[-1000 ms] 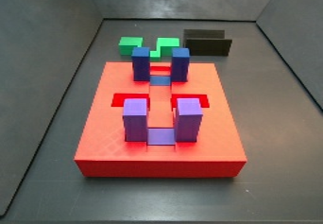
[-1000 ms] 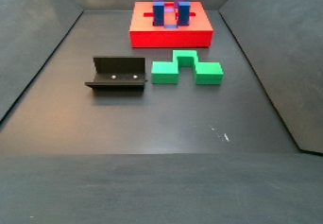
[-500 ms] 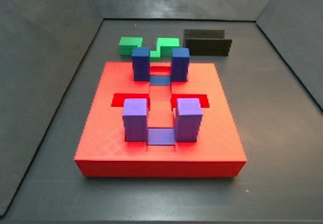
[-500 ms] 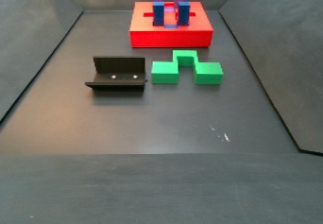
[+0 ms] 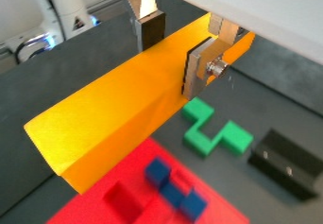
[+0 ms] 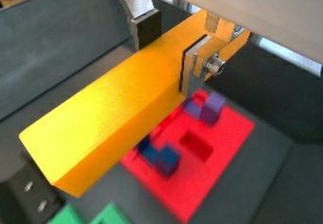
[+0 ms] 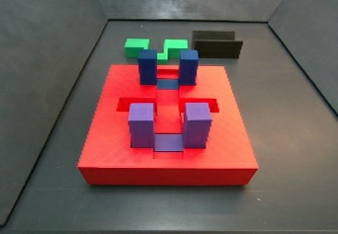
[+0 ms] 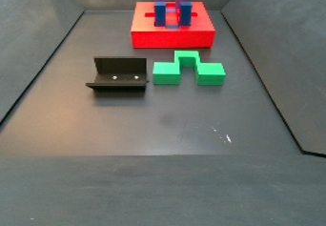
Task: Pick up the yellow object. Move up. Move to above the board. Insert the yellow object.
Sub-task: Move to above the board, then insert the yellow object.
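Gripper (image 5: 175,46) clamped on the yellow object (image 5: 120,110) near one end, silver fingers (image 5: 199,65) pressed flat against both long sides (same story in both wrist views (image 6: 173,46)). Bar's long axis running straight out from between the jaws, far end sticking well past the fingertips, broad yellow face up toward the cameras, orange-shaded side (image 6: 127,157) below it. Held up in the air, nothing touching it but the pads.

Well below the jaws: the board (image 5: 120,195), red, with blue posts (image 5: 175,187) standing on it and purple posts (image 6: 210,106) too. In a wrist view, sitting under the bar's free end (image 6: 190,152). Green blocks (image 5: 210,132) and the fixture (image 5: 285,163) off to the side of the board, also far beneath.

Neither gripper nor bar visible in the side views (out of frame above, apparently). There: dark grey tray floor (image 8: 166,125) with sloped grey walls (image 7: 66,100) all round, faint scuff marks on the floor.

Count: one red board (image 7: 165,129), two blue posts (image 7: 176,67), two purple posts (image 7: 169,124), one fixture (image 8: 118,75), green blocks (image 8: 188,70) as one cluster touching each other (can't tell how many separate pieces), and one yellow bar.
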Robot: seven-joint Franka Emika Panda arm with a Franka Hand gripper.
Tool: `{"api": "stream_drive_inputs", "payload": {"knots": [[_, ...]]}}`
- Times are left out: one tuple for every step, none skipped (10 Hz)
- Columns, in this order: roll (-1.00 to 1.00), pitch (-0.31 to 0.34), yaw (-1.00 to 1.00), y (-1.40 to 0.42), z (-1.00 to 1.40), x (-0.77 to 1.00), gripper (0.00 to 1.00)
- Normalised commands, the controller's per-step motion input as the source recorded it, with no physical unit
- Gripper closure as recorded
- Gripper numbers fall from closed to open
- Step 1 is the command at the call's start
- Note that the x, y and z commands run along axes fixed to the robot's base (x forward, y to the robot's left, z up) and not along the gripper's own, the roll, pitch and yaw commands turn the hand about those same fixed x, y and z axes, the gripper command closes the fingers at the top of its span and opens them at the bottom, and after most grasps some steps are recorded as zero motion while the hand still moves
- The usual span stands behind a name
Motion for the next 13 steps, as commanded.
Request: {"api": "stream_drive_inputs", "payload": {"knots": [[0.05, 0.175, 0.01, -0.69, 0.11, 0.43, 1.00], [0.06, 0.165, 0.01, -0.32, 0.06, 0.25, 1.00], [-0.03, 0.077, 0.00, -0.02, -0.26, 0.00, 1.00], [-0.03, 0.084, 0.00, -0.02, -0.26, 0.00, 1.00], [-0.02, 0.083, 0.00, -0.03, -0.25, 0.00, 1.00], [-0.02, 0.083, 0.00, -0.05, -0.25, 0.00, 1.00], [-0.01, 0.090, 0.00, -0.05, -0.23, 0.00, 1.00], [0.00, 0.094, 0.00, -0.05, -0.22, 0.00, 1.00], [-0.01, 0.034, 0.00, 0.00, -0.17, 0.06, 1.00], [-0.04, 0.000, 0.00, 0.00, -0.07, 0.13, 1.00], [-0.02, 0.000, 0.00, 0.00, -0.11, 0.29, 1.00], [0.00, -0.016, 0.00, 0.00, -0.17, 0.21, 1.00], [-0.01, -0.029, 0.00, 0.00, -0.18, 0.21, 1.00]]}}
